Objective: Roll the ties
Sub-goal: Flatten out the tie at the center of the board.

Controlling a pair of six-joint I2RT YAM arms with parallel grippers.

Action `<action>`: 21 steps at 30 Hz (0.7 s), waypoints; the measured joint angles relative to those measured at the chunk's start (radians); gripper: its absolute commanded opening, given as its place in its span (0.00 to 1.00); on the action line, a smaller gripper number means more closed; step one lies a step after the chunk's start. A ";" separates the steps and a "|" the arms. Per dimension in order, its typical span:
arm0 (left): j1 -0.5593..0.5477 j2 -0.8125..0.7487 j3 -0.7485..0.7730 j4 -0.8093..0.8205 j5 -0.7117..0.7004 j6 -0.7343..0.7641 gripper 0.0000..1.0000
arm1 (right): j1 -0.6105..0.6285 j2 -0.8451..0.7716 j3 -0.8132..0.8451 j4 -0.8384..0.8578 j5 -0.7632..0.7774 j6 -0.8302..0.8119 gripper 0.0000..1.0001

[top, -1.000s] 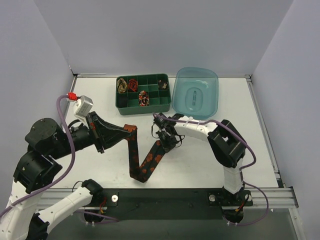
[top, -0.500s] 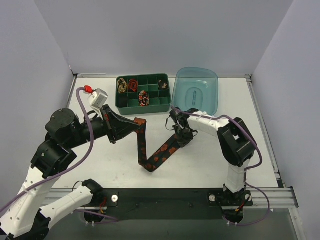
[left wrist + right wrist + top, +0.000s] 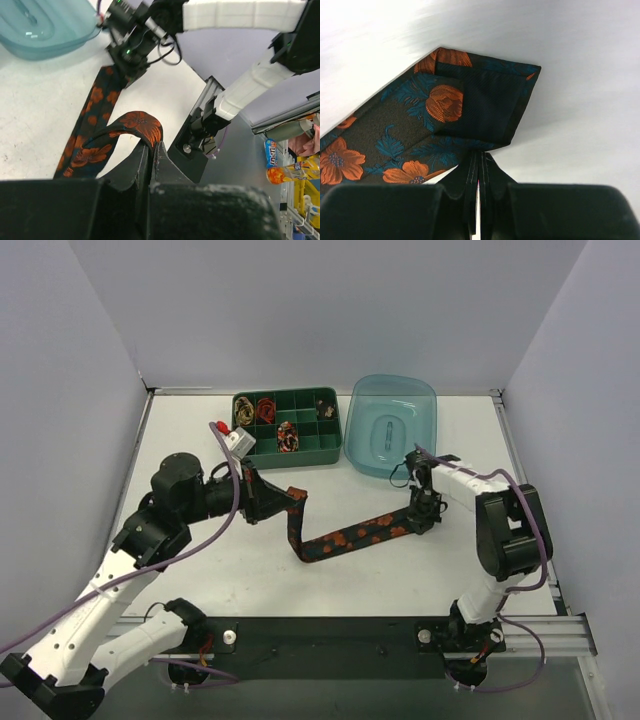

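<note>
Both arms are swinging right, stretching the black-orange tie [image 3: 350, 538] flatter; left claw [image 3: 292, 498] and right claw [image 3: 421, 522] each clamping an end.

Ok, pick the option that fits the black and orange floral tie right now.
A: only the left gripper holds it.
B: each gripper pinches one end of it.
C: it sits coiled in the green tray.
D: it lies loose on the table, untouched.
B: the left gripper is shut on one end of the floral tie and the right gripper on the other, with the tie bent between them.
</note>
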 measured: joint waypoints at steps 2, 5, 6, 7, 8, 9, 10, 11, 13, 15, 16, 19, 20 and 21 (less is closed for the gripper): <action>0.018 0.000 -0.041 0.007 0.009 0.000 0.00 | -0.058 -0.006 -0.009 -0.009 0.023 0.003 0.00; 0.047 0.003 -0.084 0.011 0.015 0.002 0.00 | -0.140 -0.026 -0.033 -0.011 0.047 0.012 0.00; 0.058 0.003 -0.098 0.014 0.018 0.003 0.00 | -0.158 -0.031 -0.039 -0.012 0.052 0.014 0.00; 0.070 0.003 -0.112 0.017 0.020 0.005 0.00 | -0.186 -0.037 -0.047 -0.014 0.056 0.016 0.00; 0.083 0.003 -0.126 0.020 0.023 0.008 0.00 | -0.204 -0.040 -0.050 -0.015 0.058 0.016 0.00; 0.098 0.003 -0.142 0.023 0.027 0.013 0.00 | -0.225 -0.043 -0.053 -0.017 0.058 0.016 0.00; 0.112 0.006 -0.157 0.022 0.030 0.018 0.00 | -0.242 -0.047 -0.056 -0.016 0.060 0.016 0.00; 0.127 0.011 -0.171 0.022 0.033 0.024 0.00 | -0.256 -0.049 -0.058 -0.016 0.064 0.016 0.00; 0.156 0.027 -0.190 0.014 0.038 0.036 0.00 | -0.278 -0.054 -0.061 -0.016 0.074 0.015 0.00; 0.197 0.054 -0.202 0.003 0.042 0.054 0.00 | -0.277 -0.069 -0.062 -0.017 0.074 0.014 0.00; 0.221 0.069 -0.205 -0.002 0.047 0.062 0.00 | -0.271 -0.083 -0.062 -0.016 0.074 0.012 0.00; 0.291 0.105 -0.217 -0.014 0.068 0.085 0.00 | -0.227 -0.136 -0.050 -0.018 0.073 0.007 0.00; 0.304 0.111 -0.219 -0.018 0.072 0.090 0.00 | -0.210 -0.148 -0.043 -0.018 0.073 0.005 0.00; 0.319 0.117 -0.220 -0.023 0.076 0.098 0.00 | -0.187 -0.154 -0.029 -0.019 0.074 0.003 0.00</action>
